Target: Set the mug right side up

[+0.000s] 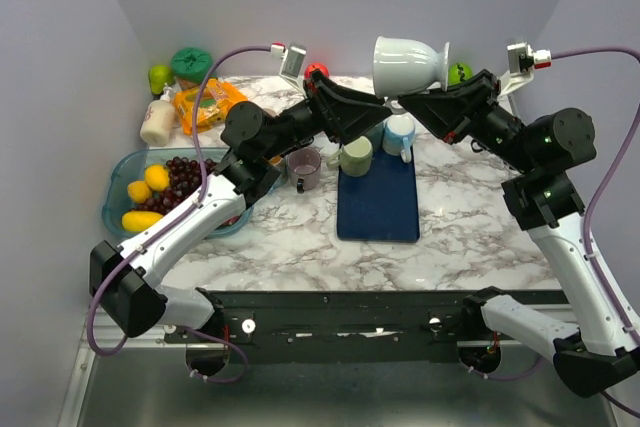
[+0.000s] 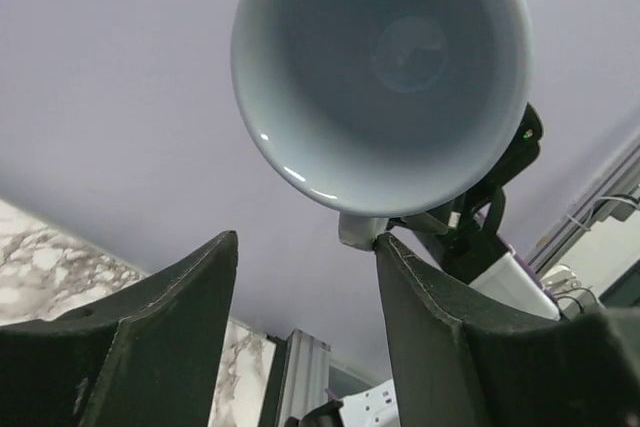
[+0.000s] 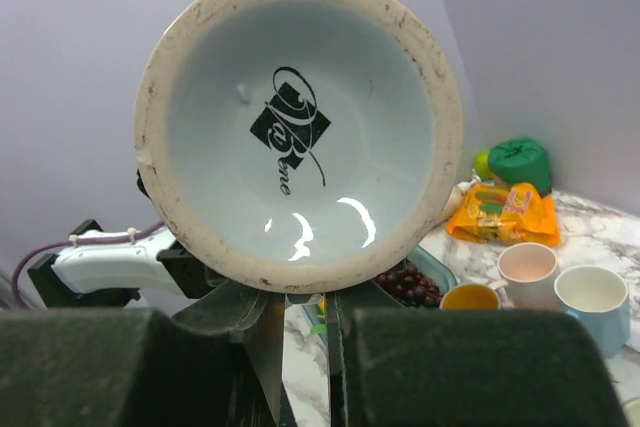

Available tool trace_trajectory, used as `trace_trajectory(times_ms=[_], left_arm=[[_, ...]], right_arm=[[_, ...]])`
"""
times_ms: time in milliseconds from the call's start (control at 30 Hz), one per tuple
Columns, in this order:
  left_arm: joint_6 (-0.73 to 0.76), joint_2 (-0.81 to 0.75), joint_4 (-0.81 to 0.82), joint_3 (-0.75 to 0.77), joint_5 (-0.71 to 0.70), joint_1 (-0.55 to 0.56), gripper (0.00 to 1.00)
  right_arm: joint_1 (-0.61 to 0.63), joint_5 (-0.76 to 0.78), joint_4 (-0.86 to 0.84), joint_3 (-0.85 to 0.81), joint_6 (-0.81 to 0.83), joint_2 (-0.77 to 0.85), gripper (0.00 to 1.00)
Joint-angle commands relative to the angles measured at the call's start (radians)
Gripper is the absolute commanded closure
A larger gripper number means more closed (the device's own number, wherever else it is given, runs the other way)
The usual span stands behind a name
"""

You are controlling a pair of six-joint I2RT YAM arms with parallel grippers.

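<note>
Close the left gripper on the handle, then open the right gripper to hand the mug over. Holding the mug sideways, high over the far middle of the bench, with right gripper clamped apparently on its handle; left gripper spread wide, empty, just beside. Glossy pale glaze, slick; flared bowl; rough, speckled unglazed foot ring.
</note>
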State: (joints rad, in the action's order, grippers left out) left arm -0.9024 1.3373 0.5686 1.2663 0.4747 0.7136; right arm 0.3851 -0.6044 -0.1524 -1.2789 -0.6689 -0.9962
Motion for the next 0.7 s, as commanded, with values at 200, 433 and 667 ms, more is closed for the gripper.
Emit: trace_trajectory(times_ms=[200,433,667], left_arm=[[-0.153,0.059,0.214,0.038,0.047,0.014,0.47],[-0.196,0.092,0.260,0.062,0.033,0.015,0.64],[-0.219,0.123,0.283,0.087,0.031,0.021,0.75]], right_arm=[[0.008,-0.044,-0.205,0.029,-0.070,0.008,0.99],[0.011,-0.064,-0.265,0.075,-0.092,0.005,0.99],[0.012,-0.084,-0.323,0.116,-0.121,-0.010,0.99]])
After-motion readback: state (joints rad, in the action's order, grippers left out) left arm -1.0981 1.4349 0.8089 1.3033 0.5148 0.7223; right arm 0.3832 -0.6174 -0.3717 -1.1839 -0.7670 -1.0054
